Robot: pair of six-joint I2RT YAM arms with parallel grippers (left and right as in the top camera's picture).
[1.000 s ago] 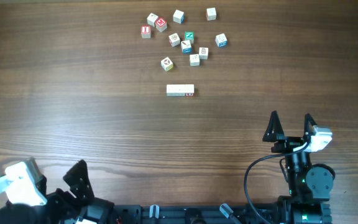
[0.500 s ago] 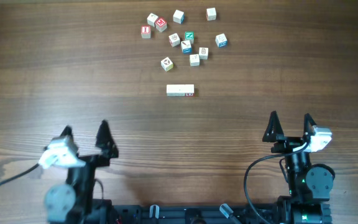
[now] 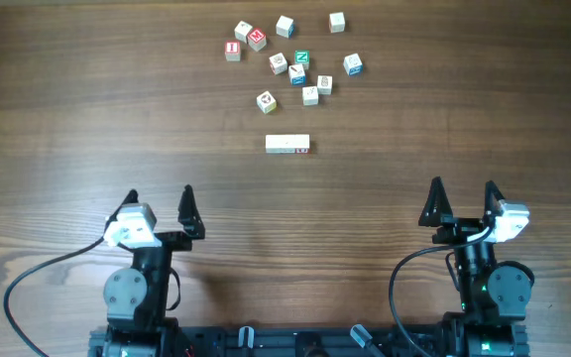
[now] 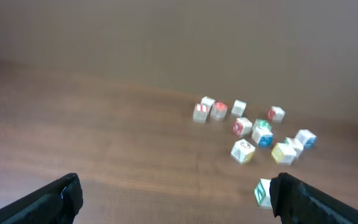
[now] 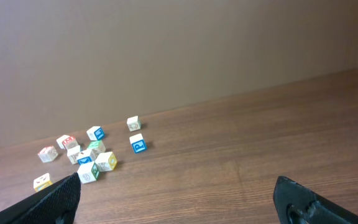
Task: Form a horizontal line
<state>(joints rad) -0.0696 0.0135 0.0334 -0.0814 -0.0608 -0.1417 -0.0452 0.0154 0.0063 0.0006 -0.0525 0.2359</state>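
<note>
- the left arm has come down and forward from a raised spot at the near-left corner. the left tool (image 3: 160,193) now stands at the near edge facing the cubes, mirroring the right tool (image 3: 464,185), which has not moved.
- both tools are spread wide and pinch nothing.
- the line (image 3: 287,145) lies mid-worktop (image 3: 67,119): a short row of touching cubes, red-marked at its right end. it is unchanged, well apart from both tools, and sits between them and the loose cubes (image 3: 295,59).
- my read: the row looks formed and both arms look parked, so the task seems at or near its end.
- only the overhead shows the row whole.
- the left wrist view shows the scatter, blurred, plus a green-marked cube beside its right finger that i can't place.
- the right wrist view has the scatter far left and no row in sight.
</note>
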